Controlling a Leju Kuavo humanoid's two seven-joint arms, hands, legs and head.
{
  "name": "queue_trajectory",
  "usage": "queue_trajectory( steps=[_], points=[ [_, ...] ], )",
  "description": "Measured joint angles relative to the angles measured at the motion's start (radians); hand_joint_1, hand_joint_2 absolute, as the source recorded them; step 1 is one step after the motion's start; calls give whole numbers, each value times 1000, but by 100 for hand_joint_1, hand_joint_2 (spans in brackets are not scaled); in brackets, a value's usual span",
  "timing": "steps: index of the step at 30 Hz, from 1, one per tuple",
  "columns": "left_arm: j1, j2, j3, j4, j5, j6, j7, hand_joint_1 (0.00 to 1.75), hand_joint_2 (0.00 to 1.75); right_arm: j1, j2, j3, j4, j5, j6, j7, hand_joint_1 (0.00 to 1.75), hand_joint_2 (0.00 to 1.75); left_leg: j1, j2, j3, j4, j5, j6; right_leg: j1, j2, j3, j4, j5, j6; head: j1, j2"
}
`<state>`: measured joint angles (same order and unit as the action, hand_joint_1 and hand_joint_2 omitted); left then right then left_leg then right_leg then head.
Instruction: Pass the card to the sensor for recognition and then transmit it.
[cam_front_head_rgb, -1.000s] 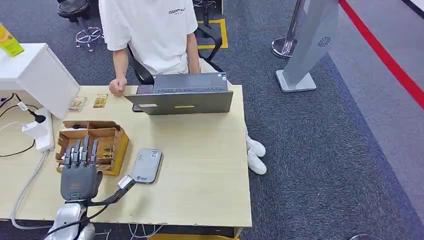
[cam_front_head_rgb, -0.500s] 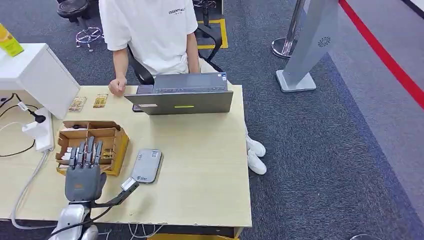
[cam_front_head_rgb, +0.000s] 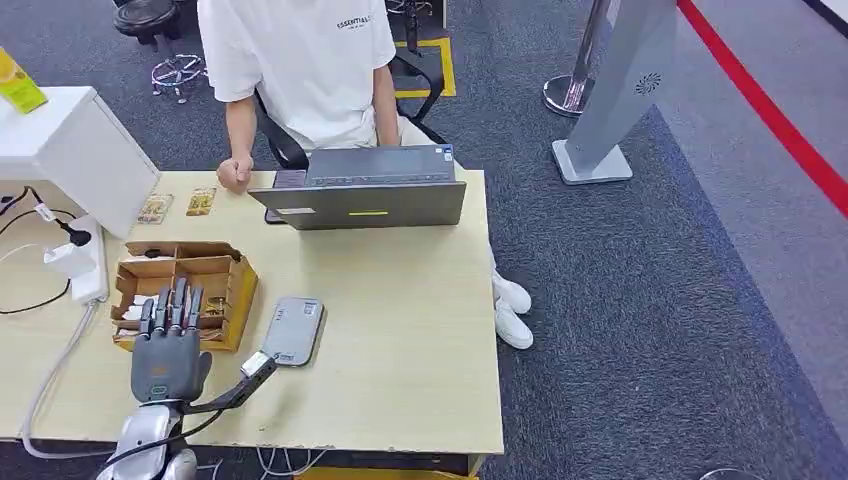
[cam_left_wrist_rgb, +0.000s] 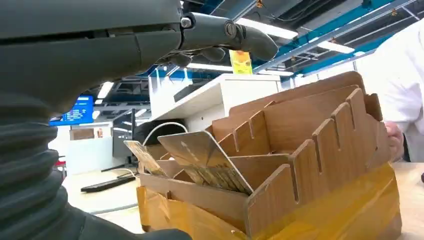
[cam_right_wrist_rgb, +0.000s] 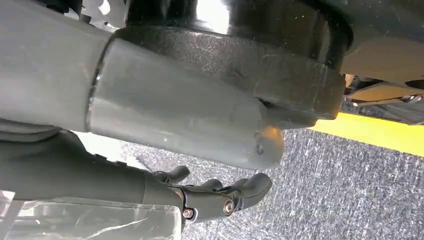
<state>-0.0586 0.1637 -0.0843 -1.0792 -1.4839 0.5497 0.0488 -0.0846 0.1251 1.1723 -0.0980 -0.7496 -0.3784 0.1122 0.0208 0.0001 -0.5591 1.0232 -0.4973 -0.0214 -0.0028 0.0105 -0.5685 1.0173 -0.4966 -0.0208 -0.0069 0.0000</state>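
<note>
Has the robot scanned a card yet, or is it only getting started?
Only starting. Nothing looks done: cards sit in the cardboard box, two more lie near the person's hand, and the sensor on the table lies bare. In hand: the left hand hovers at the box, fingers extended, holding nothing. Left: picking a card, presenting it to the sensor, passing it on.

I stand in an office-like reception hall: a person (cam_front_head_rgb: 300, 70) sits at a laptop (cam_front_head_rgb: 365, 190) across my pale wooden table (cam_front_head_rgb: 400, 330), on grey carpet (cam_front_head_rgb: 650, 300) with red barrier belt (cam_front_head_rgb: 770, 110), stanchion base (cam_front_head_rgb: 572, 92) and grey kiosk (cam_front_head_rgb: 620, 90) at upper right.
</note>
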Motion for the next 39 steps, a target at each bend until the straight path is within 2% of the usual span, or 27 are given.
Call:
queue_trajectory(
  steps=[9,10,33,39],
  points=[
    [1,0,0,3,0,-24,5,0,175,0,0,0,0,-4,0,-1,0,0,0,0,0,0,0,0,0,0,0,0,0,0,0,0],
    [3,0,0,3,-2,-24,5,175,175,0,0,1,0,-4,0,-1,0,0,0,0,0,0,0,0,0,0,0,0,0,0,0,0],
    [33,0,0,-48,40,-44,-13,175,175,0,0,21,0,-14,0,-4,0,0,0,0,0,0,0,0,0,0,0,0,0,0,0,0],
    [38,-4,0,-54,39,13,-12,175,175,-1,0,24,0,-16,0,-4,0,0,0,0,0,0,0,0,0,0,0,0,0,0,0,0]
  ],
)
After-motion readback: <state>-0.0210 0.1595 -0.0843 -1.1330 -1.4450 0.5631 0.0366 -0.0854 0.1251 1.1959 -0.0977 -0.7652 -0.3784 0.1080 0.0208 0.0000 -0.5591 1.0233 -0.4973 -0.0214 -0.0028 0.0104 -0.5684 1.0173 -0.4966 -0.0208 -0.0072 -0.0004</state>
